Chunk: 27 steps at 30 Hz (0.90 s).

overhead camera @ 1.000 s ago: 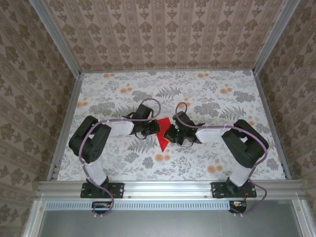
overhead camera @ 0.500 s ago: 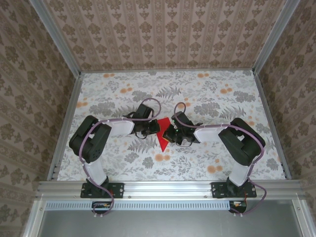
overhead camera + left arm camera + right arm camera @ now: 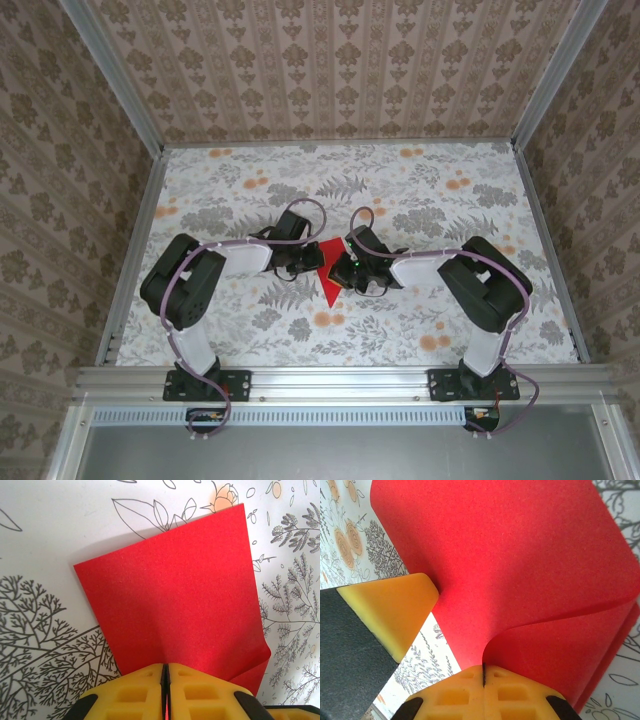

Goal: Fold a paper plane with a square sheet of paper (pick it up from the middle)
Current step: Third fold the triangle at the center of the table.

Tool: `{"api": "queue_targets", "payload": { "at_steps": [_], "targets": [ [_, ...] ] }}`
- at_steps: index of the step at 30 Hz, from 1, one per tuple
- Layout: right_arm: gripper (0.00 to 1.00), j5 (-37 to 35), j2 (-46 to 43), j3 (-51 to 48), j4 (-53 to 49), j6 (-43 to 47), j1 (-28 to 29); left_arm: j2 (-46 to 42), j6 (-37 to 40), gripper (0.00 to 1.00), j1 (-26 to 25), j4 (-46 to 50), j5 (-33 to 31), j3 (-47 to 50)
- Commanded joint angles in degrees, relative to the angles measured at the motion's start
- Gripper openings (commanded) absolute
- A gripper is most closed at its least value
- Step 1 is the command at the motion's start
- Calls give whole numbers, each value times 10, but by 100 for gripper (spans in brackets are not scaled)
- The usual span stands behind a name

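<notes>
- Since a second ago, the right arm's elbow has swung in toward the square sheet of paper (image 3: 327, 283). The right gripper (image 3: 344, 272) has edged closer against the sheet's right side.
- The left gripper (image 3: 311, 262) at the sheet's left side has not shifted, and neither has the sheet's pointed tip facing the arm bases.
- The sheet lies near the middle of the floral table cover (image 3: 430, 200), pinned between the two grippers. It is already a partly folded, pointed red shape.
- In the left wrist view, the left gripper (image 3: 165, 672) has its jaws pressed together on the sheet's near edge. The rest of the sheet (image 3: 172, 590) runs away from it almost flat, with a small turned-over corner just to the right of the grip.
- In the right wrist view, the right gripper (image 3: 483, 672) is clamped on a flap of the sheet (image 3: 520, 555). The flap loops over in a soft curl that is not yet creased.
- One yellow finger (image 3: 395, 607) of the left gripper touches the sheet's opposite edge.
- The step looks like carrying that flap across to make the next fold.
- To do it well, keep the left grip as the anchor and bring the flap's edge square onto the layer beneath.
- Lower the curl and press it into a crease before letting go. The paper is thin, so a sideways tug could tear it or drag it out of the anchor.
</notes>
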State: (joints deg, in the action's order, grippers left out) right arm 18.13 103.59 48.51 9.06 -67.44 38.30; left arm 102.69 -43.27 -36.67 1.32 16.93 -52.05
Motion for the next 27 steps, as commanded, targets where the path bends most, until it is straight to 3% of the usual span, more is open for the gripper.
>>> {"api": "queue_targets", "payload": {
  "at_steps": [1,27],
  "targets": [
    [6,-1,15,13,2,11,2,21,14,12,4,38,-4,-1],
    [7,8,25,12,-27,41,3,21,17,12,4,41,-4,-3]
  ]
}}
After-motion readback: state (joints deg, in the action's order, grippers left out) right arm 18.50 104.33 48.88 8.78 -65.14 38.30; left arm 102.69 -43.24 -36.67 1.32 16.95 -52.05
